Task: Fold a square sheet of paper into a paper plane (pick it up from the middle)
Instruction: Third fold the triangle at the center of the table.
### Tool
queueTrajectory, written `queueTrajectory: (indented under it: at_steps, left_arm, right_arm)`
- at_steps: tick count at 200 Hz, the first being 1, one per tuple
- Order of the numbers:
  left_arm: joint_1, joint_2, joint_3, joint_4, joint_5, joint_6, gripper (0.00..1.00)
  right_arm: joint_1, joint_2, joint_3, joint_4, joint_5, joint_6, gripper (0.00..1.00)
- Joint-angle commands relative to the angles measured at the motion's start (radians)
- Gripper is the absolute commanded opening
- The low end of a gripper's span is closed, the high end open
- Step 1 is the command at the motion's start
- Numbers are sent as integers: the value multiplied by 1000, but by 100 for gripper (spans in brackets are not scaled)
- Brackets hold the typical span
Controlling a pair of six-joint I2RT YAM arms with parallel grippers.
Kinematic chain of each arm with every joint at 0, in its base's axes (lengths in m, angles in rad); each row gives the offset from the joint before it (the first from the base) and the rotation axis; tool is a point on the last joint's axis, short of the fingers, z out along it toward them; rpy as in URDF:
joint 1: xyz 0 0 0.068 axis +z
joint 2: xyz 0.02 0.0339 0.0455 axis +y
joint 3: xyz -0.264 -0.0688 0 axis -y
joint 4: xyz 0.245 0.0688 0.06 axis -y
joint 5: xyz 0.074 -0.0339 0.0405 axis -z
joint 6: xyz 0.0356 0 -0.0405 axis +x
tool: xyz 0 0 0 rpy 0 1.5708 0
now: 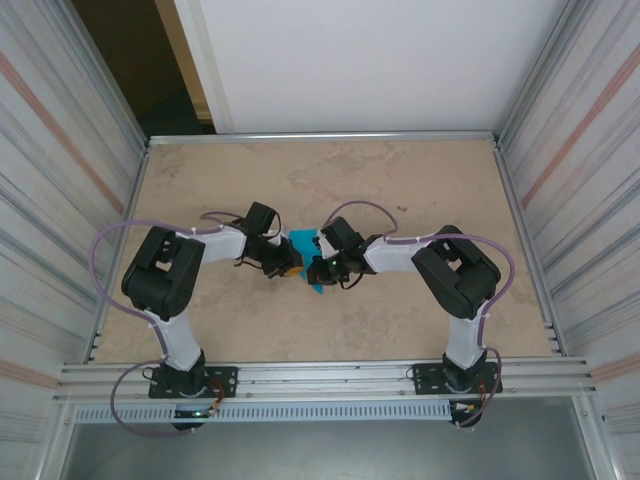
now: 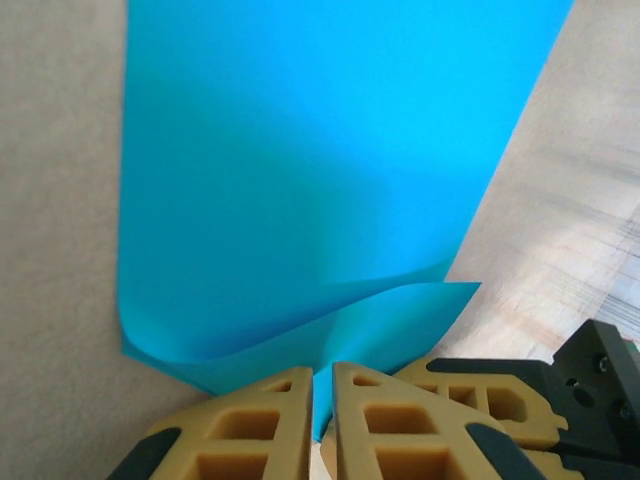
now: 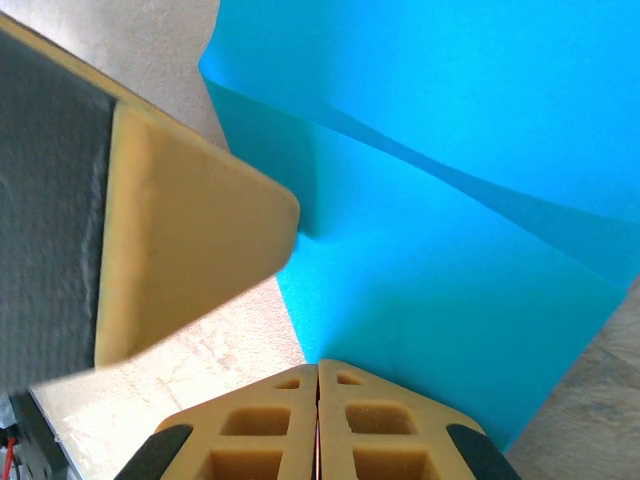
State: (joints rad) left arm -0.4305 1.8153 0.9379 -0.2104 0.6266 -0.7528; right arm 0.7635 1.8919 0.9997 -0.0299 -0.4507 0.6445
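Jaws of the left gripper (image 2: 322, 378) stand all but closed, leaving a thin slit with an edge of the teal-blue sheet of paper (image 2: 300, 180) showing through it. The right gripper (image 3: 318, 368) has its jaws pressed together on the sheet's near edge. The sheet sits between the two grippers, curled over itself, near the middle of the beige surface (image 1: 400, 180).
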Motion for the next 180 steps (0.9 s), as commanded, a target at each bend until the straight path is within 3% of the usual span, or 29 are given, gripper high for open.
queueTrajectory:
  at_steps: [1, 72, 180]
  left_arm:
    - [9, 29, 22, -32, -19, 31, 12]
    - [9, 67, 21, -108, -101, 60, 10]
    - [10, 77, 27, -118, -102, 70, 10]
  right_arm:
    - [-7, 14, -6, -41, -15, 0, 8]
    - [-8, -41, -48, -67, -25, -3, 8]
    - [17, -95, -93, -130, -29, -24, 9]
